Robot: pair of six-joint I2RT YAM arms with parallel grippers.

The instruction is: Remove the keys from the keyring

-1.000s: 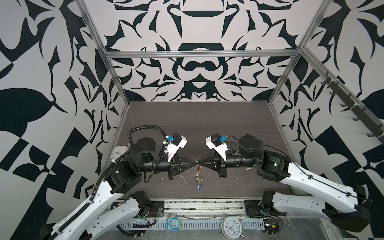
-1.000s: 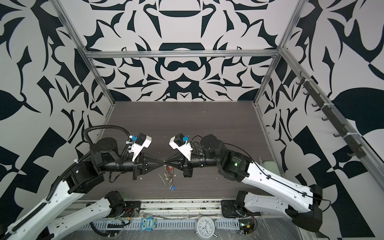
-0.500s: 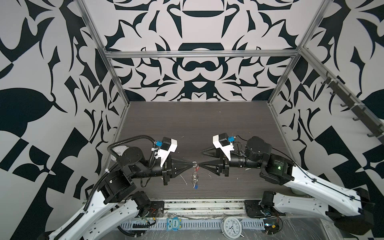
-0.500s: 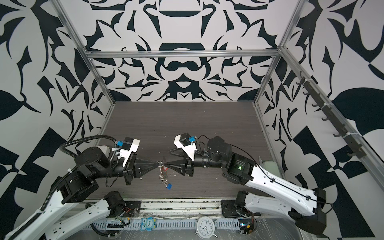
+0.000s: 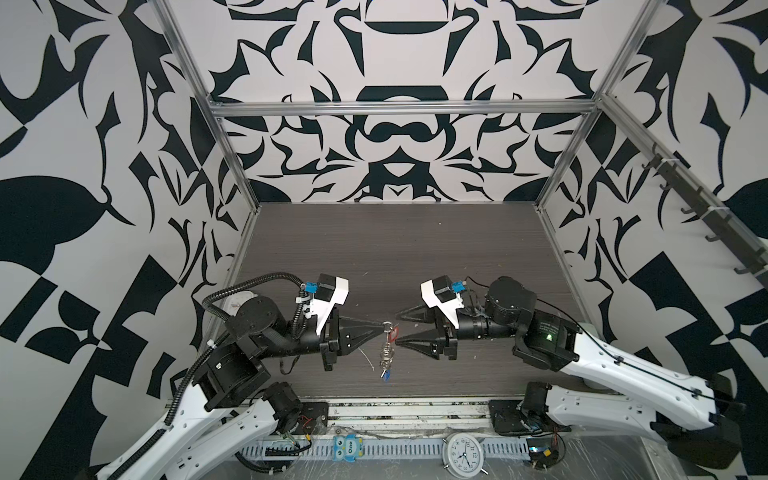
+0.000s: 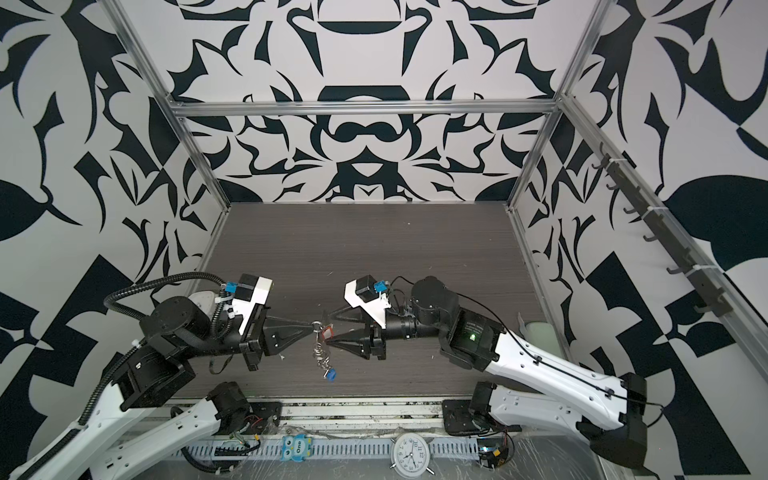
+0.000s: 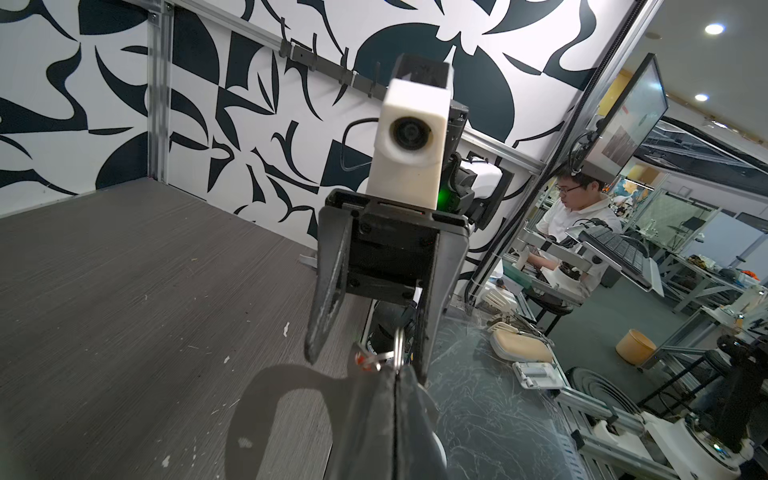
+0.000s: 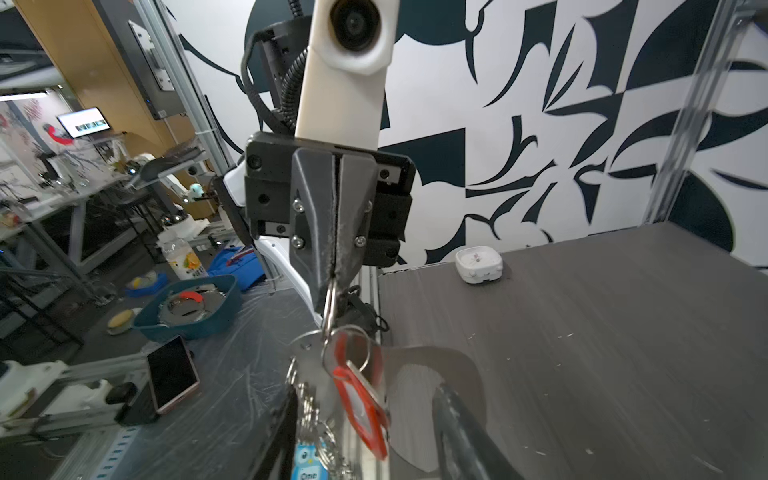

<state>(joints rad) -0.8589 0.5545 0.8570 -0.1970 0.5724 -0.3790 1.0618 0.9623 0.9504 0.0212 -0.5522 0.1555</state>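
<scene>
Keys (image 5: 387,353) hang lengthwise straight down (blue tag (image 5: 386,375) lowest) from clamped left fingers (image 5: 361,328); right fingers (image 5: 417,341) half-spread, empty.

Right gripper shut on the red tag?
No: in the right wrist view the right gripper's fingers stand wide apart, with the red tag hanging free between them.
</scene>
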